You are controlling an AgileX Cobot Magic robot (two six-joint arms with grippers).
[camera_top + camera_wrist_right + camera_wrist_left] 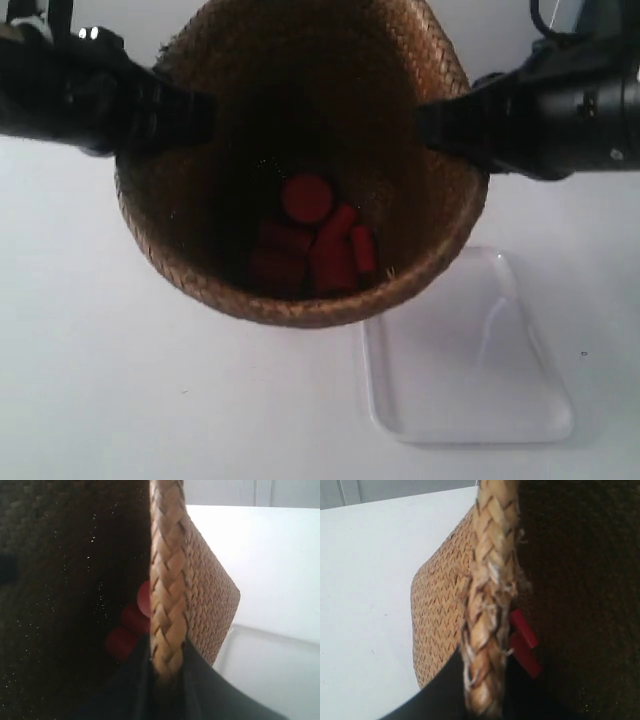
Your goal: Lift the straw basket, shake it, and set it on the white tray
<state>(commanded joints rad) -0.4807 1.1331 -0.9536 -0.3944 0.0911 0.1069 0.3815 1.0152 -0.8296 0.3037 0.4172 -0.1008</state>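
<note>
The straw basket [300, 305] fills the upper middle of the exterior view, its dark inside facing the camera, and looks held off the table. My left gripper [482, 680] is shut on its braided rim [490, 580]; in the exterior view that is the arm at the left [200, 115]. On the opposite side my right gripper [167, 665] is shut on the rim [167, 580]; this arm shows at the exterior view's right [430, 125]. The white tray [470, 380] lies below and to the right of the basket, which covers its upper left corner. The tray [270, 670] also shows beside the basket's outer wall.
Several red cylinder pieces [310, 240] lie at the bottom of the basket; they also show in the left wrist view [524, 640] and the right wrist view [122, 635]. A plain white table [120, 380] spreads under everything.
</note>
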